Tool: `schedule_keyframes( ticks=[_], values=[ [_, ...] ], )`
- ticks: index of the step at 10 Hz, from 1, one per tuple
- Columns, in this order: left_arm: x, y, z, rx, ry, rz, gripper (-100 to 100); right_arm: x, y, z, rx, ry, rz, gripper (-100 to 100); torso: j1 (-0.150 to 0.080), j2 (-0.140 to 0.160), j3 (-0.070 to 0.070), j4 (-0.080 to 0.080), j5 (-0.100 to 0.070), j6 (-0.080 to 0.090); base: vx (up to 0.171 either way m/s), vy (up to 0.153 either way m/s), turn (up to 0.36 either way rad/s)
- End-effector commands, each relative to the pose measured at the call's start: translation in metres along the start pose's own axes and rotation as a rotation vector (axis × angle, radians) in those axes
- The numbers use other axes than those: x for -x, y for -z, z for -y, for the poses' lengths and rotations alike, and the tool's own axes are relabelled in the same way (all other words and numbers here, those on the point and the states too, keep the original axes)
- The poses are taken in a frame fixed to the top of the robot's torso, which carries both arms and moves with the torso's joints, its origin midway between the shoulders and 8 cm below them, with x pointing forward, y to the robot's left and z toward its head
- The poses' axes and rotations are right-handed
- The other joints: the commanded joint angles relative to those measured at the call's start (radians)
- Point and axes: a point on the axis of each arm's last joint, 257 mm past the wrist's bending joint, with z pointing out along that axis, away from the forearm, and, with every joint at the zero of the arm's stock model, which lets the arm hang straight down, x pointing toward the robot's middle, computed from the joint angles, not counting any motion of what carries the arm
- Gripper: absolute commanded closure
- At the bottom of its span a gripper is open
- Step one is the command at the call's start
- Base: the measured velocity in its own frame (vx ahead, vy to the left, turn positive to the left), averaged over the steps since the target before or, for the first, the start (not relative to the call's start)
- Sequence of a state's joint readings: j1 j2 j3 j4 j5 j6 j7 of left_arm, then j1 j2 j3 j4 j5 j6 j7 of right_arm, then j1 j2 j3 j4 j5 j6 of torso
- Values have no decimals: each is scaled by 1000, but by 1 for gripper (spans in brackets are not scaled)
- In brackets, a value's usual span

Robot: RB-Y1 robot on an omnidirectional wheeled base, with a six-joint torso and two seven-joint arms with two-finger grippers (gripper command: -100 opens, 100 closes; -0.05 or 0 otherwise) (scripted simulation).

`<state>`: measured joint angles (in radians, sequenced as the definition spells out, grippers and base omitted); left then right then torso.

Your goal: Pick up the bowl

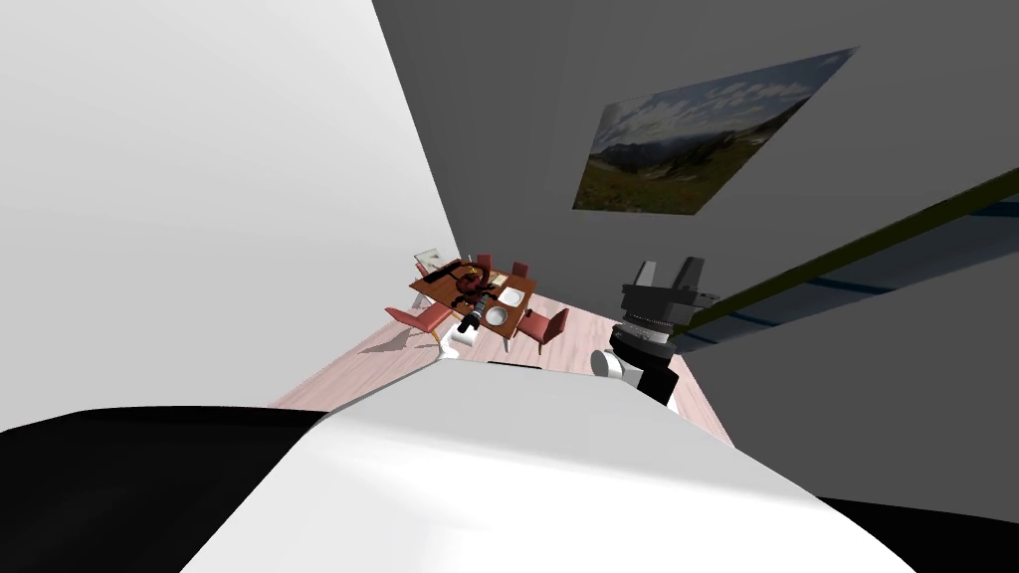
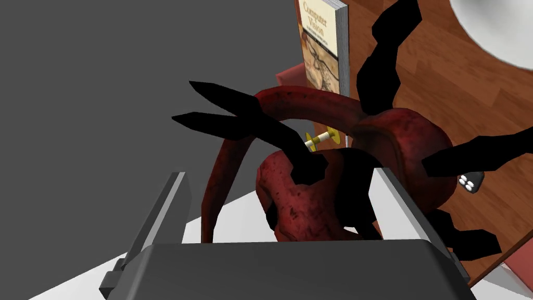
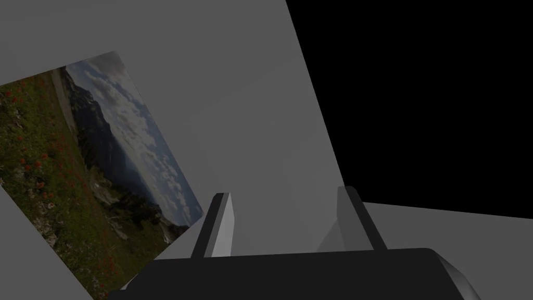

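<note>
Two risks here. My left gripper, fingers spread and holding nothing, faces a dark red figure with black legs. Closing now would grab that figure, and swinging sideways could knock it over. The white bowl sits on the wooden table, beyond the figure and outside my fingers. My right gripper hangs open, well apart.

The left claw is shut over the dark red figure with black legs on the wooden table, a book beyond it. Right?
No: the left claw is open, not shut, over the dark red figure with black legs on the wooden table, book beyond. The left wrist view shows it.
</note>
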<state>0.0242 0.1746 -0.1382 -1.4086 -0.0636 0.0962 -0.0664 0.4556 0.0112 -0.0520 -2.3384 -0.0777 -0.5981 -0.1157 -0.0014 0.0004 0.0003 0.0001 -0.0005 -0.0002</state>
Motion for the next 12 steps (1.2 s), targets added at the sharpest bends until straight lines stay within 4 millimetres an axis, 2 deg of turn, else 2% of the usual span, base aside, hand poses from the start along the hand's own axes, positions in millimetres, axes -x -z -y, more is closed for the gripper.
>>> schedule_keyframes(
  ticks=[1, 5, 12],
  values=[
    [-4, -4, -17, 55, -6, -9, -100, 0, 0, 0, 0, 0, 0, 0, 0, 0, 0, 0, 0, 0, -7, -18, -24],
    [-17, -20, -55, 194, -27, -36, -100, 0, 0, 0, 0, 0, 0, 0, 1, 0, 0, 0, 0, 0, -5, -14, -51],
    [-30, -24, -107, 373, -44, -65, -100, 0, 0, 0, 0, 0, 0, 0, 1, -1, -1, 0, 0, 0, 8, -9, -38]
  ],
)
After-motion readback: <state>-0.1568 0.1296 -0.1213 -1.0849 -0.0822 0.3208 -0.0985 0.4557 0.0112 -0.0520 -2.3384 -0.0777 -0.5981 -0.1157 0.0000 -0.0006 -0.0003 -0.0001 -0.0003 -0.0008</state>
